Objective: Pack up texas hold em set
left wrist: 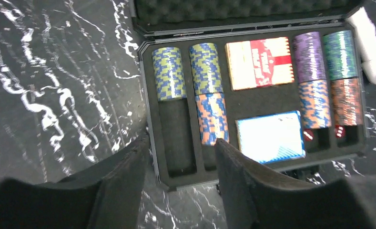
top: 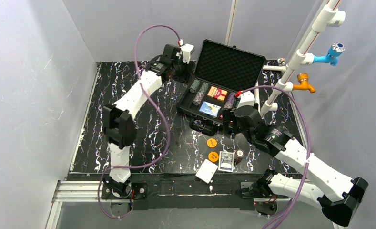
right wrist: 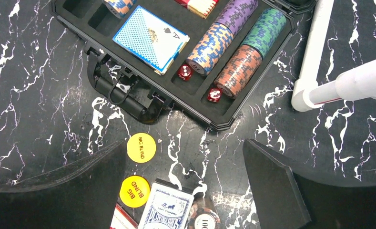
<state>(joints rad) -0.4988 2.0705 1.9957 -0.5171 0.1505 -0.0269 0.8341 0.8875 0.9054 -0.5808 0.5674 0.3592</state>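
Top external view: the open case (top: pixel 231 64) stood at the far middle of the table (top: pixel 186 143), with chips (left wrist: pixel 207 69), a red deck (left wrist: pixel 259 62) and a blue deck (left wrist: pixel 270 137) in its slots. Two orange discs (right wrist: pixel 141 147) lay just before it. Over its left end hung the left gripper (left wrist: pixel 182 143), fingers parted and empty; the right gripper (right wrist: pixel 185 145) gaped above the discs.
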